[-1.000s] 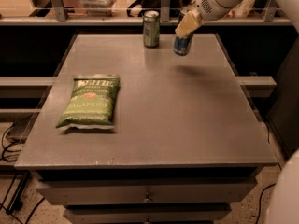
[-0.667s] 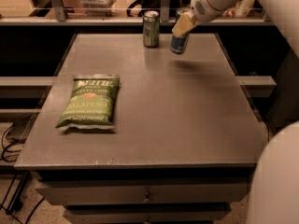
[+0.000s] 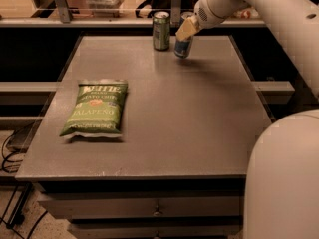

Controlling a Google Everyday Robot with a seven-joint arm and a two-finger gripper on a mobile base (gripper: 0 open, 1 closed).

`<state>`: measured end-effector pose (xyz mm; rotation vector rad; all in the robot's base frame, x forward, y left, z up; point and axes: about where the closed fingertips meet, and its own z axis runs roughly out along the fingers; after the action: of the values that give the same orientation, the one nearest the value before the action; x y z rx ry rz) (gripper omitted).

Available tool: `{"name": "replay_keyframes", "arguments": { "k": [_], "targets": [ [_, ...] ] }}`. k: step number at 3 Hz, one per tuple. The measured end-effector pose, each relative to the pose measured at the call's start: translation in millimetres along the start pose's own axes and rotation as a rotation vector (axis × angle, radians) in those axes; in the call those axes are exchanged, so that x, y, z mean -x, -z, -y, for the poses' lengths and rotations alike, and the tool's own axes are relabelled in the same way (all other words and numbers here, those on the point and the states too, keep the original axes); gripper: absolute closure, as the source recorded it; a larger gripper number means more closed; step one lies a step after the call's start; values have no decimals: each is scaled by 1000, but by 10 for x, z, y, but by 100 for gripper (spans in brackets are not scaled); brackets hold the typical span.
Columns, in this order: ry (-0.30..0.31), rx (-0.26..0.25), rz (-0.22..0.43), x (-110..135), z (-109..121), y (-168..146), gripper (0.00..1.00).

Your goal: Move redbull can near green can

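A grey, flat surface point(image 3: 199, 113) seen from above its front edge, with a drawer front point(image 3: 149, 207) below that edge

At the far edge, a little right of its middle, two slim drink cans stand just beside each other with a narrow gap between them. The left one is the green can point(image 3: 161, 30), upright, dark green with a pale band and a silver top. The right one is the redbull can point(image 3: 183, 48), blue and silver, leaning slightly, with its base at the surface

A white robot arm point(image 3: 259, 4) reaches in from the far right corner. Its tool point(image 3: 182, 36), with a pale tan finger, is closed over the upper part of the redbull can and hides the can's top

Near the left edge, about halfway between front and far edges, a green chip bag point(image 3: 95, 108) lies flat, well apart from both cans

A large white rounded part of the robot point(image 3: 284, 178) fills the near right corner
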<state>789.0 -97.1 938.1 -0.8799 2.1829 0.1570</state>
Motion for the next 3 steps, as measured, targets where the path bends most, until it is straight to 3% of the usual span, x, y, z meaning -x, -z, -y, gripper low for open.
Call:
{"name": "replay_keyframes", "arguments": {
  "k": [3],
  "targets": [
    [21, -1, -20, 113, -13, -340, 35]
  ]
}}
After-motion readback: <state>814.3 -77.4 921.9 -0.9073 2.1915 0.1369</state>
